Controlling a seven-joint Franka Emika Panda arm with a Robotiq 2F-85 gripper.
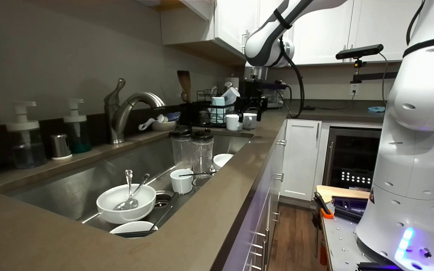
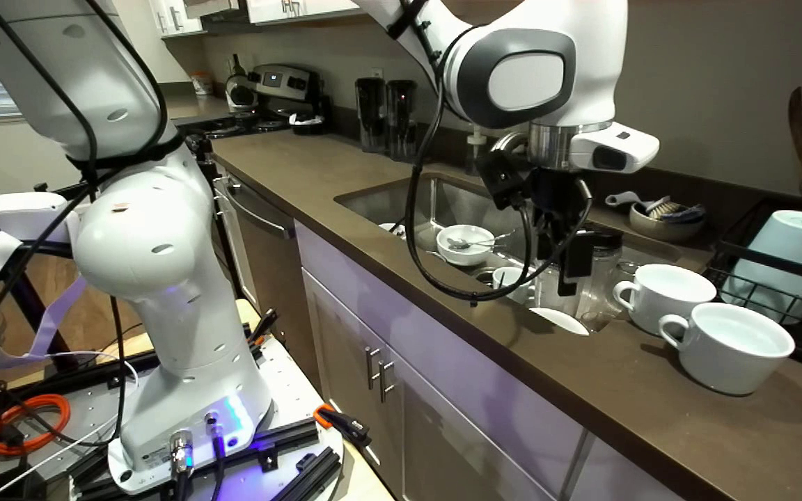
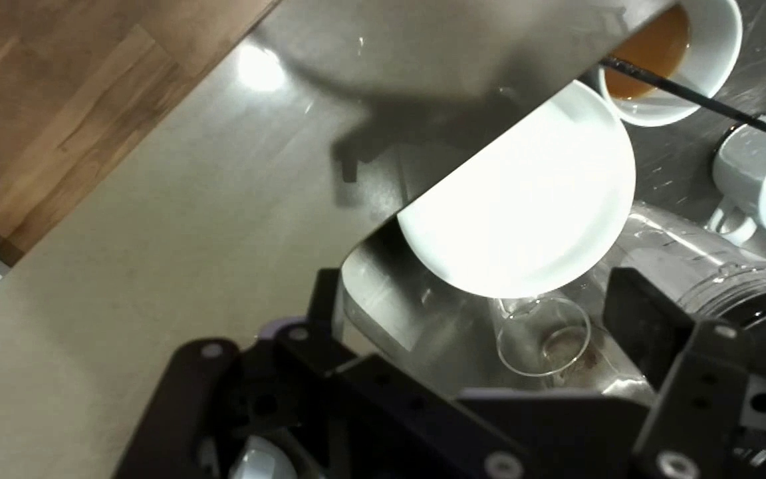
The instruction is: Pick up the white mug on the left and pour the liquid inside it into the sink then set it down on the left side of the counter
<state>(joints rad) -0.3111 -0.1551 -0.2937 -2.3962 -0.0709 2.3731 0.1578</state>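
Observation:
Two white mugs stand upright side by side on the counter by the dish rack. The one nearer the sink, left in both exterior views, is a white mug (image 1: pixel 234 123) (image 2: pixel 669 299). The other white mug (image 1: pixel 249 121) (image 2: pixel 725 355) stands beside it, handle toward the sink. I cannot tell what liquid is inside them. My gripper (image 1: pixel 252 110) (image 2: pixel 568 268) points down above the sink's corner, higher than the mugs and apart from them. In the wrist view its fingers (image 3: pixel 483 313) are spread wide with nothing between them. The sink (image 1: pixel 62 201) (image 2: pixel 401 202) (image 3: pixel 380 293) holds dishes.
The sink holds a white bowl with spoons (image 1: pixel 126 205), a white cup (image 1: pixel 182 182), tall clear jars (image 1: pixel 202 154), a white plate (image 3: pixel 529 199) and a drinking glass (image 3: pixel 542 339). The faucet (image 1: pixel 126 113) rises behind. A black dish rack (image 2: pixel 777 278) flanks the mugs.

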